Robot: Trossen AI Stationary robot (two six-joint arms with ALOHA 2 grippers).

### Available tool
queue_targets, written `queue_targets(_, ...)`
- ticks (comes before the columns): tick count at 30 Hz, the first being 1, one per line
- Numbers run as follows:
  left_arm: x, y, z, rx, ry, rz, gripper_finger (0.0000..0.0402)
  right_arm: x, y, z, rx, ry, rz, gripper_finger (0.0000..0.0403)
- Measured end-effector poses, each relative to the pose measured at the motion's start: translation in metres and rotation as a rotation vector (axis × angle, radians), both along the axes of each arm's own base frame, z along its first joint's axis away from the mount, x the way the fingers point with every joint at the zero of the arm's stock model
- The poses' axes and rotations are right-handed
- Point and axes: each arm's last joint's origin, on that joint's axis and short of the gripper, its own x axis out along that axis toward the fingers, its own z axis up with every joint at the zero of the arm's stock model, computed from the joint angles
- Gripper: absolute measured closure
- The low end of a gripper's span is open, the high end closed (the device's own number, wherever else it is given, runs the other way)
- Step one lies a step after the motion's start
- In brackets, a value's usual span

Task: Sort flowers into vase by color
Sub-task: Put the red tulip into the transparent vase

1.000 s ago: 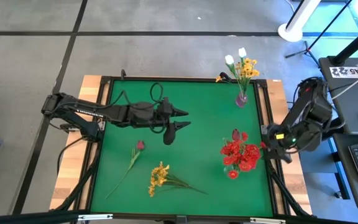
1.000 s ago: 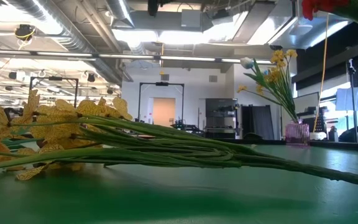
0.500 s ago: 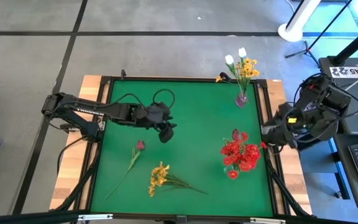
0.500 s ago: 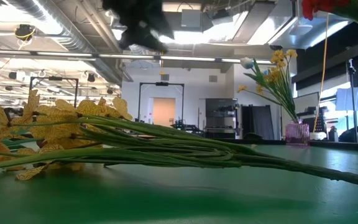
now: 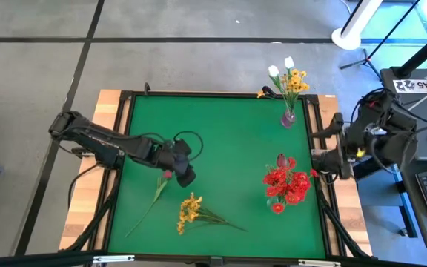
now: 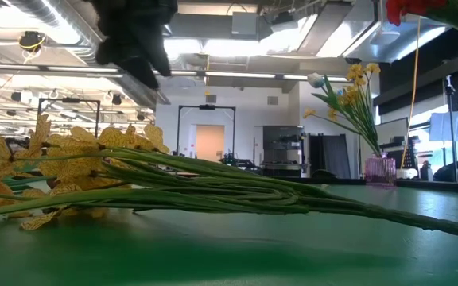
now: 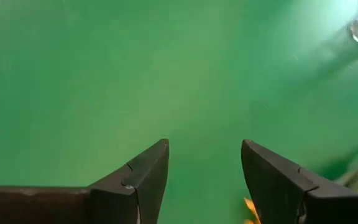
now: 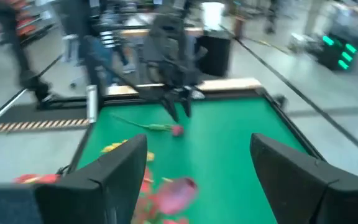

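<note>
A dark pink bud flower [image 5: 161,185] lies flat on the green table [image 5: 228,133], left of the middle. A yellow spray [image 5: 190,211] lies nearer the front edge. My left gripper [image 5: 182,175] hangs open just right of the bud, tipped steeply down, its fingers [image 7: 148,177] over bare green. The right wrist view shows it above the bud [image 8: 176,130]. At the far right, a pink vase [image 5: 288,117] holds yellow and white flowers [image 5: 291,78]. A red cluster [image 5: 286,185] with one dark bud stands at the near right. My right gripper [image 5: 323,157] waits open at the table's right edge.
The table has a dark raised frame [image 5: 124,148] and wooden side boards. In the low view the yellow spray [image 6: 70,167] lies across the foreground, with the pink vase [image 6: 380,168] behind it. The middle and far left of the table are bare green.
My left gripper has swung from the table's middle toward the near left, sunk, and tipped from level to steeply down, ending beside the pink bud. My right gripper has risen and rolled at the table's right edge. No flower has moved.
</note>
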Motion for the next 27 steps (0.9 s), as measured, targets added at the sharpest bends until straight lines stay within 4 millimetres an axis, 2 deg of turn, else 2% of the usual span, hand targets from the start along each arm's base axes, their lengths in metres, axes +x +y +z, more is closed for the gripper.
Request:
queue_targets(5, -0.009, -0.021, -0.002, -0.039, 0.02, 0.016, 0.0207, 0.007, 0.015, 0.011, -0.088, -0.052, 0.143, 0.0118)
queue_targets(15, -0.036, -0.048, -0.009, -0.114, 0.146, 0.123, 0.0207, 0.007, 0.017, 0.012, -0.114, -0.058, 0.182, 0.0118)
queue_targets(20, -0.05, -0.059, -0.011, -0.19, 0.241, 0.174, 0.0207, 0.011, 0.025, 0.011, -0.117, -0.04, 0.23, 0.0118)
queue_targets(27, -0.06, -0.079, -0.012, -0.255, 0.259, 0.171, 0.0207, 0.013, 0.028, 0.008, -0.15, -0.023, 0.212, 0.0118)
